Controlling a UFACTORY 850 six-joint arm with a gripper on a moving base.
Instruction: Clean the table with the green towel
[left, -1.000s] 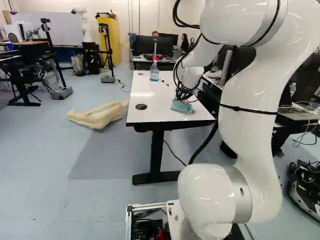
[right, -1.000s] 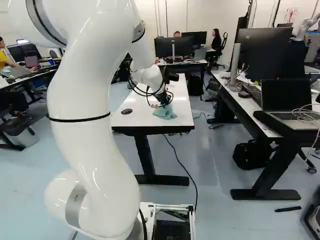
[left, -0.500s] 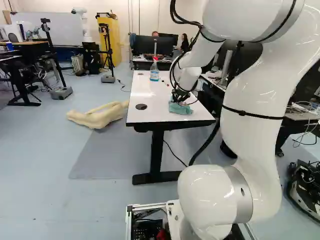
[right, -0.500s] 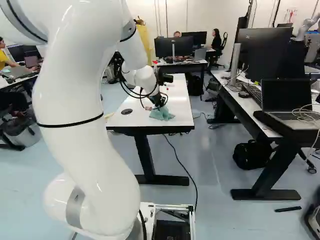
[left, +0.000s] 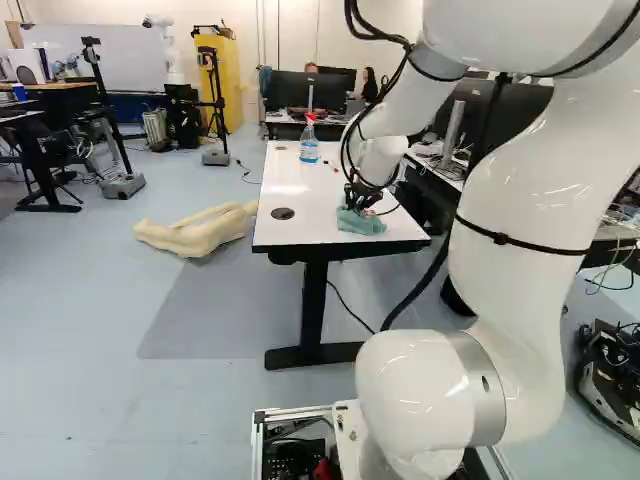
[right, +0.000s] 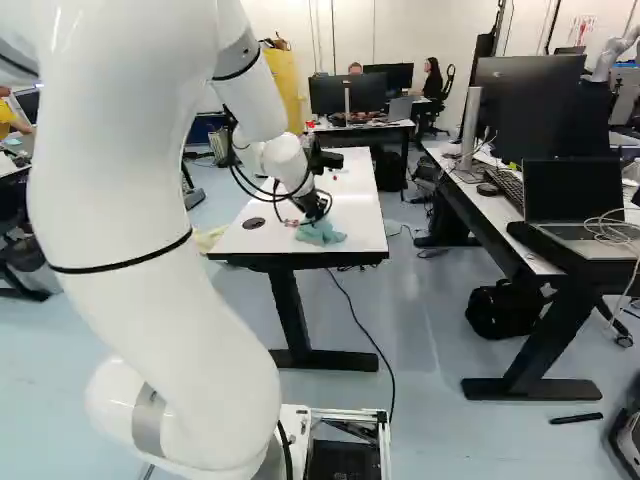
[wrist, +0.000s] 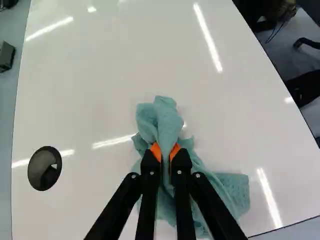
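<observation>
Ahead, the nearly closed hand (right: 314, 212) grips the towel (wrist: 165, 125).

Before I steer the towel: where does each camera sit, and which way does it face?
Left base view: on the base, behind and left of the arm, looking ahead and slightly down at the table; arm right of middle.
Right base view: behind and right, facing likewise; arm left of middle.
Wrist view: on the wrist, looking along the pincer at the towel it grips; only the pincer shows.
All three share table and towel.
</observation>
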